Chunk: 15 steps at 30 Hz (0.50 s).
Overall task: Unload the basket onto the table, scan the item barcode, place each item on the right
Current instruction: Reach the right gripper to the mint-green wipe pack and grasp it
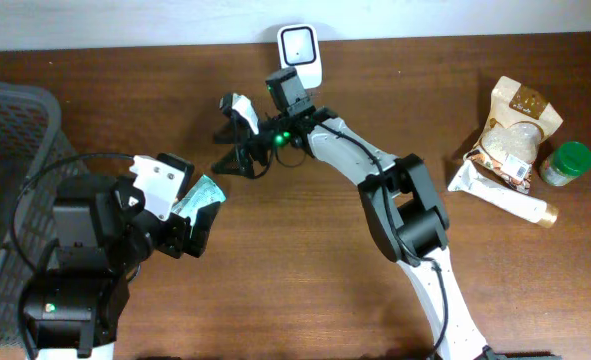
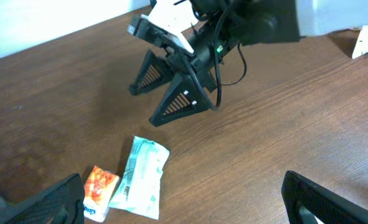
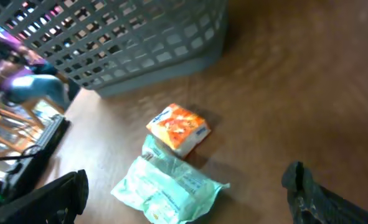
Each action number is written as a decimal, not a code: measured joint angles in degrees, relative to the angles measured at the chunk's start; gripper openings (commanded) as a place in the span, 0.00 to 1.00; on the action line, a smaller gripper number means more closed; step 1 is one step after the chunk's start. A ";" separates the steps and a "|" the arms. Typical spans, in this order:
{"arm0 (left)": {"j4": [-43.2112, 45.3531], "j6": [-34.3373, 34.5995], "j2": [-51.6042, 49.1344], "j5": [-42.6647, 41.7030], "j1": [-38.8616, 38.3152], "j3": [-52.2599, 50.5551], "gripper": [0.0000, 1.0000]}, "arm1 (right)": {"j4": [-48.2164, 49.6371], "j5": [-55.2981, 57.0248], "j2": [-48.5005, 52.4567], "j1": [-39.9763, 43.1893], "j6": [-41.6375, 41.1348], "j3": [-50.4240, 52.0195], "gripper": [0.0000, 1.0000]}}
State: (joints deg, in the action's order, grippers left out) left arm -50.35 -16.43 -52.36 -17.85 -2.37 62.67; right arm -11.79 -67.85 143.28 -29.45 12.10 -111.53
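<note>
My left gripper point(image 2: 184, 210) stands wide apart and empty. Just ahead of it, a little off centre, the pale green packet point(image 2: 142, 178) lies flat on the left half of the table point(image 2: 308, 124), its long axis running away from me and an orange packet point(image 2: 100, 185) against its side. My right gripper point(image 1: 234, 148), also spread and empty, hovers beyond it, and I judge the right nearer for the pick.
</note>
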 measured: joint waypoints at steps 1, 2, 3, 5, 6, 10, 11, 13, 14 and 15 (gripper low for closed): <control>0.00 0.00 0.00 0.00 0.00 0.00 0.99 | 0.04 -0.74 0.61 -0.13 -1.14 0.00 0.98; 0.00 0.00 0.00 -0.02 -0.02 0.00 0.99 | 0.04 -1.75 1.44 -0.17 -1.99 0.00 0.99; 0.00 0.00 0.00 0.00 0.00 0.00 0.99 | 0.07 -2.54 2.19 -0.26 -2.73 0.00 0.99; 0.00 0.00 0.00 0.00 0.00 0.00 0.99 | -0.15 -3.69 3.98 -0.83 -3.63 0.00 0.99; 0.02 0.00 0.00 0.00 0.00 0.00 0.99 | -0.37 -3.85 4.44 -1.20 -4.17 0.00 0.99; 0.00 0.00 0.00 0.00 0.00 0.00 0.99 | -4.26 -5.18 5.86 -2.29 -4.57 -0.28 0.97; 0.00 0.00 0.00 0.00 0.00 0.00 0.99 | -5.60 -5.70 5.86 -2.38 -4.61 -0.48 0.96; 0.02 0.00 0.00 0.00 0.00 0.00 0.99 | -7.58 -5.90 5.92 -2.45 -4.63 -0.76 0.96; 0.02 0.00 0.00 0.00 0.00 0.00 0.99 | -9.07 -5.68 5.92 -2.47 -4.50 -1.01 0.93; -0.02 0.00 0.00 0.00 0.00 0.00 0.99 | -11.30 -5.31 5.92 -2.49 -4.42 -1.44 0.89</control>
State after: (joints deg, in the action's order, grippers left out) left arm -50.37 -16.43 -52.36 -17.85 -2.37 62.67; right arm -23.09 -73.17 149.21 -31.94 7.68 -112.97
